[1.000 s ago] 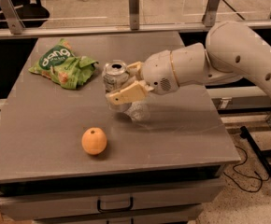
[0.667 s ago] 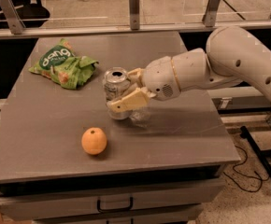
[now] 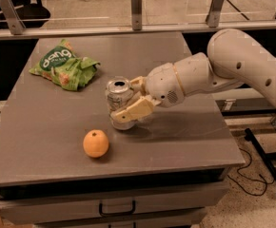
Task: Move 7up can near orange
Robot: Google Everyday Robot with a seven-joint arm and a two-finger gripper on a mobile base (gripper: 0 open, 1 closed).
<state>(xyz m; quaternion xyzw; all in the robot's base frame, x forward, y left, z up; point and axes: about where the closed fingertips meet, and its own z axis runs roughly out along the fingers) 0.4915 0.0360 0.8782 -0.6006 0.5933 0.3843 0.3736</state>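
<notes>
The gripper (image 3: 124,102) is opening around the upright can (image 3: 117,89), near the orange (image 3: 95,143); the bag (image 3: 62,68) lies well apart, behind.

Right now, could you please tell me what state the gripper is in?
The gripper is opening around the 7up can, mid-table, a little beyond the orange.

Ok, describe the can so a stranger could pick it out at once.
On the grey table, follow the white arm to its gripper mid-table. The can stands upright in it, beyond the orange. It alone is silver and cylindrical; the bag is green.
</notes>
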